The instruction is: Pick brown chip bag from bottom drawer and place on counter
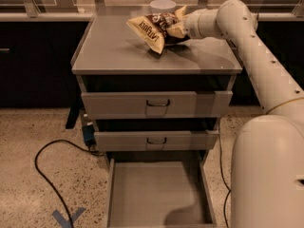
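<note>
So the arm is reaching in from the right, and the claw [179, 27] sits over the far right part of the worktop [114, 56], clamped on the right end of the brown chip bag [153, 30]. The bag hangs out to the left of the claw, tilted. Its lower cream corner looks like it's just touching the worktop or right above it, I honestly can't tell which. It couldn't sit at that angle on its own, so the grip must be holding it up.

The bottom drawer [156, 194] is pulled all the way out toward me with nothing in it, so the pick part looks done. I'd say what's left is letting go. There's a white cup-looking thing [163, 5] at the far edge just behind the bag, so I guess the bag is being set in front of it.
</note>
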Robot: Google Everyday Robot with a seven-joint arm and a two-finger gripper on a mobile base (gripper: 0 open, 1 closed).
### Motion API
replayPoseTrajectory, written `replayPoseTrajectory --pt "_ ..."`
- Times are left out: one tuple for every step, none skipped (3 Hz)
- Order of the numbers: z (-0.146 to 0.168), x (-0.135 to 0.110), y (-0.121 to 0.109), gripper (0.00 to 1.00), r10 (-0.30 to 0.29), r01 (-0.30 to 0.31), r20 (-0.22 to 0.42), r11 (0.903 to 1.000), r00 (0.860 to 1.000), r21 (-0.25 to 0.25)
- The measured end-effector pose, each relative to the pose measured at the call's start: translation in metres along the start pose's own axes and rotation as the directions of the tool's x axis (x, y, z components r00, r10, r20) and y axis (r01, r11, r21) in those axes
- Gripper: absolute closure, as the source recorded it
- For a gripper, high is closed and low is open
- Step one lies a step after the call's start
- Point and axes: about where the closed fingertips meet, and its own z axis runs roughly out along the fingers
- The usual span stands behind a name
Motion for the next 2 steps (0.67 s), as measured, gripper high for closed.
replayPoseTrajectory --pt "0.0001 0.0 0.0001 0.57 0.0 0.0 0.0 1.0 1.0 0.0" --pt "0.0001 0.0 0.0001 0.34 0.0 0.0 0.0 1.0 1.0 0.0"
